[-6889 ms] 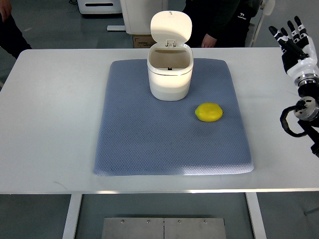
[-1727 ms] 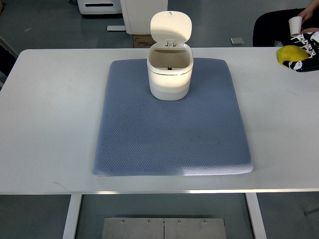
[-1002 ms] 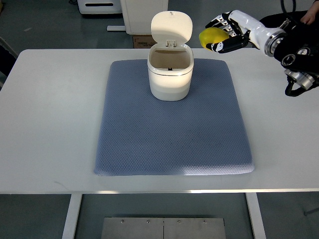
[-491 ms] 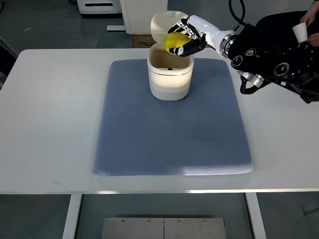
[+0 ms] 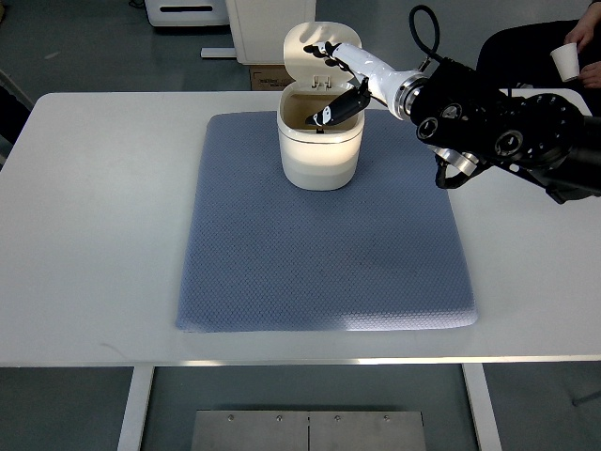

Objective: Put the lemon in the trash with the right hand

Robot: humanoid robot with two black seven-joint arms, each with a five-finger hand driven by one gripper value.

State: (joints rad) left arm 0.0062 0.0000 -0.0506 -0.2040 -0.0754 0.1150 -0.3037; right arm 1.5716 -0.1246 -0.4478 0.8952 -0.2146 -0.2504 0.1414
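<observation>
While its fingers (image 5: 331,109) spread wide and empty, the glossy right hand (image 5: 340,75) hovers over the smooth, rounded bin (image 5: 319,146).

Right hand (image 5: 336,75) has a glossy white shell with black fingers (image 5: 331,113) bearing small white markings, joined by a silver wrist ring to a bulky black forearm with round metallic fittings and a looping black cable.

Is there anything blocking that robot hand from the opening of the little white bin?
Nothing visible does. The bin has its lid flipped up at the back, and the right hand is over the open top with fingers spread. No lemon shows in the hand or on the blue mat.
</observation>
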